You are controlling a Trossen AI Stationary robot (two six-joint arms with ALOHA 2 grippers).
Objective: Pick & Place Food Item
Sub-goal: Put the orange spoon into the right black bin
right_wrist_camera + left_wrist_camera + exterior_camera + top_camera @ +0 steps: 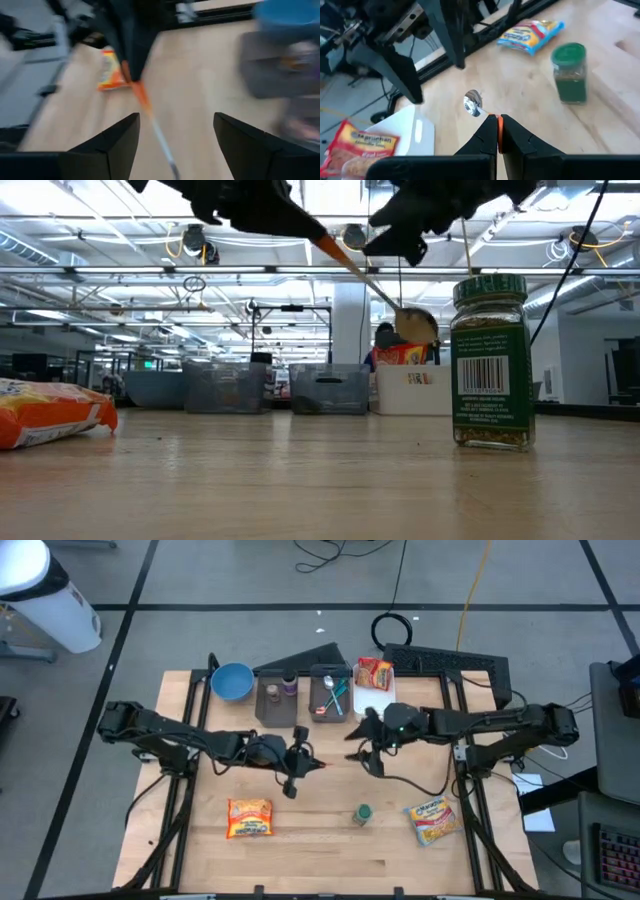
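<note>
High view: the spoon (pixel 335 757) (orange-handled) is clenched by the left gripper (pixel 308 762), its bowl pointed toward the released right gripper (pixel 362 752).

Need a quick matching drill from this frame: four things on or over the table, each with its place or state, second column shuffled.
Things:
1. spoon
2. green-lidded spice jar
3. blue bowl
4. right gripper

Places or states:
A. back left of the table
B. open, nothing between its fingers
C. held by its orange handle in the shut left gripper
D. upright, between the two noodle packets at the front

Pairs: 1-C, 2-D, 3-A, 4-B
</note>
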